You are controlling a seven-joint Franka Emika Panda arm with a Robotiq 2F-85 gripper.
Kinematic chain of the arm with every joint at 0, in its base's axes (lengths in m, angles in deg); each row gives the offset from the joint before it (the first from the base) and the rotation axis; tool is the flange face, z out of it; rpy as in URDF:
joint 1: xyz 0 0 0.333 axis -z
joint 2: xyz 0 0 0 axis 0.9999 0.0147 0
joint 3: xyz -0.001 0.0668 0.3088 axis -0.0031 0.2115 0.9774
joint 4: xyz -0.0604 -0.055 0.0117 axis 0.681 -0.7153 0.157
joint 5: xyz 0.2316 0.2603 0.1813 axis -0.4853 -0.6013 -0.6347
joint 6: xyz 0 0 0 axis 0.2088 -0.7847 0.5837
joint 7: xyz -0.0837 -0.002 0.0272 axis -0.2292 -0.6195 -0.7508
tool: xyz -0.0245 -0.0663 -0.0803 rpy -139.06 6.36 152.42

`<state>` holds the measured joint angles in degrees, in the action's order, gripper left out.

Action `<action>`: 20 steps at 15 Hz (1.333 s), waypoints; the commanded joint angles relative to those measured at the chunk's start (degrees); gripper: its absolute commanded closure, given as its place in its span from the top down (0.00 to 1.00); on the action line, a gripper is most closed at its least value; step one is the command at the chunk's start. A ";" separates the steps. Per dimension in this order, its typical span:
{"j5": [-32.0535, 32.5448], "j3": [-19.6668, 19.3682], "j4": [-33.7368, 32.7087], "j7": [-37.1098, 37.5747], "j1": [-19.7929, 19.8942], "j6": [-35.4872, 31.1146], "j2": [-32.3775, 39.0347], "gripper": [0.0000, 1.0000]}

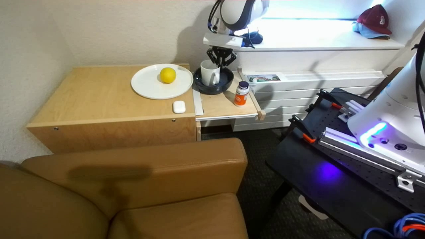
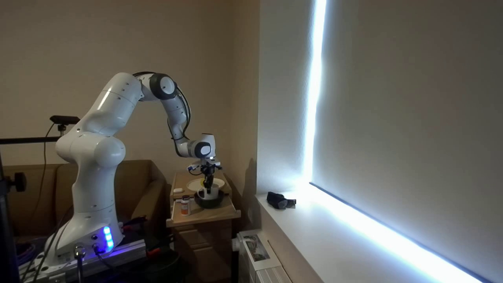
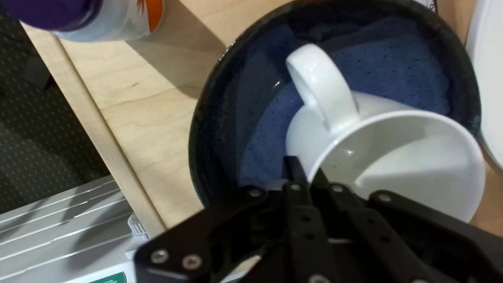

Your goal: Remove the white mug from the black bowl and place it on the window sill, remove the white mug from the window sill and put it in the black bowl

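Towards the upper middle of an exterior view I count one white mug [image 1: 208, 73], inside one black bowl [image 1: 217, 89] on the wooden worktop [image 1: 217, 108]. Just right and lower stands one bottle [image 1: 241, 96], dark-lidded with an orange label. Left in that frame I have one white plate [image 1: 149, 87] carrying one yellow fruit [image 1: 168, 75], and one small white case [image 1: 179, 107] below the plate, apart from it.

At the upper right of the same frame runs one window sill [image 1: 312, 36], brightly lit. On its right end sits one maroon cap [image 1: 375, 17] with pale blue showing underneath; towards its left end, by my arm [image 1: 237, 13], lies one dark item [image 1: 255, 38] I can't make out. In both exterior views the mug is well apart from the sill.

I have one pair of jaws, down at the mug. In the wrist view, at the bottom centre, I see them almost together, closed on the mug's wall: one jaw outside the rim, one inside. How hard they squeeze, I can't tell. The handle [image 3: 328, 87] points to the upper left of that frame, clear of the jaws, over the bowl's bluish inside. Whether the mug's base touches the bowl's bottom is hidden from me.
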<state>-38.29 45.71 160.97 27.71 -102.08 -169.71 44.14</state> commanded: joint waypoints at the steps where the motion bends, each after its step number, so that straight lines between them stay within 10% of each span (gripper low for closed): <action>1: -2.42 0.77 0.00 -2.73 0.96 -1.21 -0.42 0.01; 7: -1.70 1.27 6.01 -15.36 3.36 2.45 -12.78 0.01; 14: 0.40 -2.71 17.53 -21.55 9.23 25.05 -30.87 0.01; 20: -3.76 -3.57 23.27 -26.13 15.48 23.36 -36.63 0.06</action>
<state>-41.88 40.50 184.35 1.71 -88.22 -146.46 7.42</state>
